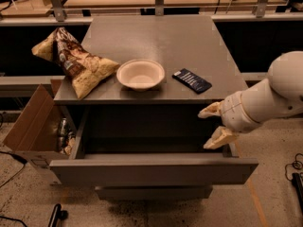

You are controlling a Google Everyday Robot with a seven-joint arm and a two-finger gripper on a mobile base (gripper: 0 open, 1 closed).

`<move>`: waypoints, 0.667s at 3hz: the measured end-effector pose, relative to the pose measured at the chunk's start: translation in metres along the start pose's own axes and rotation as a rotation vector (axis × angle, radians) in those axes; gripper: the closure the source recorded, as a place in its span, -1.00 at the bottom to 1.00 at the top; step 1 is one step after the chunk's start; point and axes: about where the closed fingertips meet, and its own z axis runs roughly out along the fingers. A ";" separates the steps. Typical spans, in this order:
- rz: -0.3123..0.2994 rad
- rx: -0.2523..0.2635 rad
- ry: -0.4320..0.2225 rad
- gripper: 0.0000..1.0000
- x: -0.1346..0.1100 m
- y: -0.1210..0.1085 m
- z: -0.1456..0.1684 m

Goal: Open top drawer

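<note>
The top drawer [151, 171] is a wide grey handleless drawer. It stands pulled well out of the grey cabinet [156, 41], and its shallow dark interior looks empty. My gripper [211, 126] comes in from the right on a thick white arm. It hangs over the drawer's right end, behind the front panel, and its two tan fingers [218, 137] are spread apart and hold nothing. A narrower drawer front [154, 192] shows just below the open drawer.
On the cabinet top lie a chip bag [73, 63] at the left, a white bowl [140, 74] in the middle and a dark blue packet [191, 80] at the right. An open cardboard box [33, 129] with cans stands on the floor at the left. Cables lie at the far right.
</note>
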 end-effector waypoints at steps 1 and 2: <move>0.042 -0.022 0.024 0.44 0.023 -0.012 0.022; 0.053 -0.036 0.062 0.91 0.031 -0.024 0.040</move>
